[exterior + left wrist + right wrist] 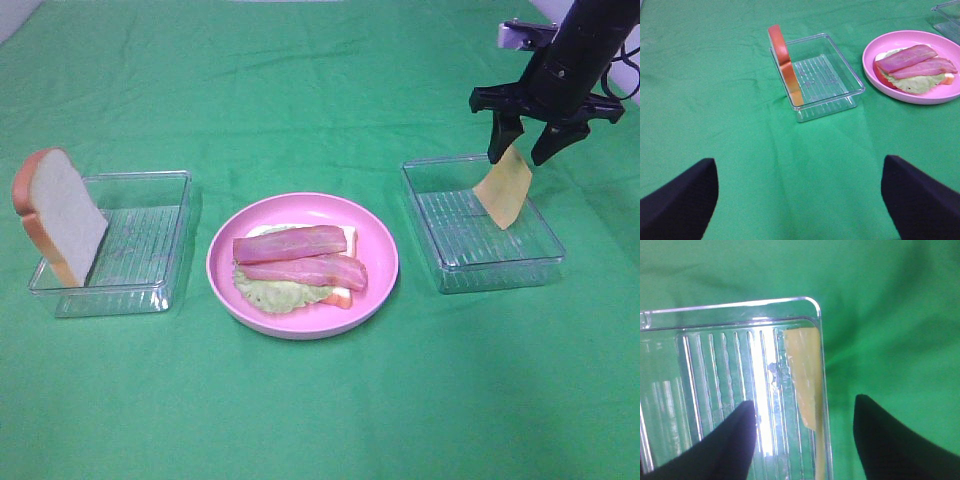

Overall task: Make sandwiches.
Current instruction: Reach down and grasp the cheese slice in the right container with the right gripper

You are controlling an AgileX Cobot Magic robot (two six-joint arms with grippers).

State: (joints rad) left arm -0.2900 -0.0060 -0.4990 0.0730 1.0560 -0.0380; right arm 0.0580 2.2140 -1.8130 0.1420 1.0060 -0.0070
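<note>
Showing a green bench (320, 430) carrying a left tray (140, 176), a right tray (500, 272) and, between them, a pink plate (300, 327). Finding the unfinished sandwich (297, 262) on that plate: bread, lettuce, bacon, lacking cheese. Noting a bread slice (60, 215) upright at the left tray's end. Noting the cheese square (505, 190) leaning against the right tray's wall. Straddling its top with the right claw (518, 158), jaws apart, gripping nothing; hanging the left claw (800, 200) wide open, empty. Risking an off-centre pinch toppling the thin cheese, or catching the tray wall.

Pink plate (378, 255) between left tray (140, 240), right tray (470, 250) (clear, ribbed); green cloth (300, 100).
</note>
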